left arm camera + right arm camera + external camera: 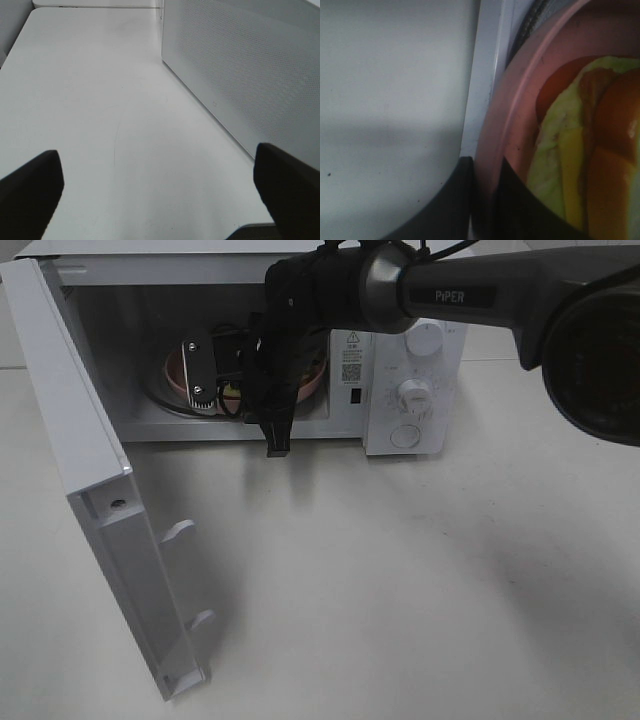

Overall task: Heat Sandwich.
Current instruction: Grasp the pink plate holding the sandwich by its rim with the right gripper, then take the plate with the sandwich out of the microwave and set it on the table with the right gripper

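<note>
**Right gripper pinches the plate rim inside the open microwave**

1 microwave [415, 390] stands on the white table [400, 590], its door [95, 490] swung wide toward the camera. The right arm [480, 290] reaches across in front of the control panel and into the cavity, and its dark wrist and cables block most of the opening from above.

In the wrist view the right gripper [482, 200] has its 2 fingers drawn close together on the rim of the 1 pink plate [512, 120], one finger on each side of that rim. Just beyond the fingertips, on the plate, lies the 1 sandwich [570, 170]; its layers look pale, yellow and orange, though the picture is close and blurred. The cavity's pale front edge runs right beside the gripper's outer finger.

The left gripper [160, 190] hovers over bare table with its jaws spread wide and nothing between them. A perforated side wall of the microwave stands near it on one side.
</note>
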Tool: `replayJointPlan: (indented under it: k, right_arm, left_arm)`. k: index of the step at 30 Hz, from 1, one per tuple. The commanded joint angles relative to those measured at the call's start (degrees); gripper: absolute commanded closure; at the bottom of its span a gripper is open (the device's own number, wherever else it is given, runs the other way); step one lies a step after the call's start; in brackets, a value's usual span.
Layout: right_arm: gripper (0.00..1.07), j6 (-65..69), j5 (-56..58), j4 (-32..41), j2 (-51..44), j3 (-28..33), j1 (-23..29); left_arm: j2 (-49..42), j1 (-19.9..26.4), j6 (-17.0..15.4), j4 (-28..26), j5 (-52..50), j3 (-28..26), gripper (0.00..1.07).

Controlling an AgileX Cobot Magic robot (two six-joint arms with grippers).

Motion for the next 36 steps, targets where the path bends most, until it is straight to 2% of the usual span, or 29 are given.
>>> replayJointPlan:
  k: [1, 27, 31, 35, 36]
  right_arm:
    - [1.07, 0.4, 2.86, 0.29, -0.57, 0.86, -0.11]
    - [1.07, -0.69, 1.43, 0.34, -2.12, 0.86, 0.06]
    - [1.07, -1.6, -3.38, 0.4, -4.87, 4.58, 0.06]
    - [1.07, -5.27, -7.79, 0.4, -8.94, 12.61, 0.06]
    - [1.07, -5.27, -7.79, 0.4, -8.94, 12.61, 0.06]
  left_arm:
    - [-0.4, 0.4, 0.06, 0.29, -0.4, 0.11, 0.09]
    - [-0.4, 0.4, 0.06, 0.29, -0.4, 0.11, 0.09]
    - [-0.4, 0.4, 0.06, 0.29, -0.4, 0.11, 0.09]
    - [-0.4, 0.4, 0.06, 0.29, -0.4, 0.11, 0.09]
    - [-0.4, 0.4, 0.06, 0.29, -0.4, 0.11, 0.09]
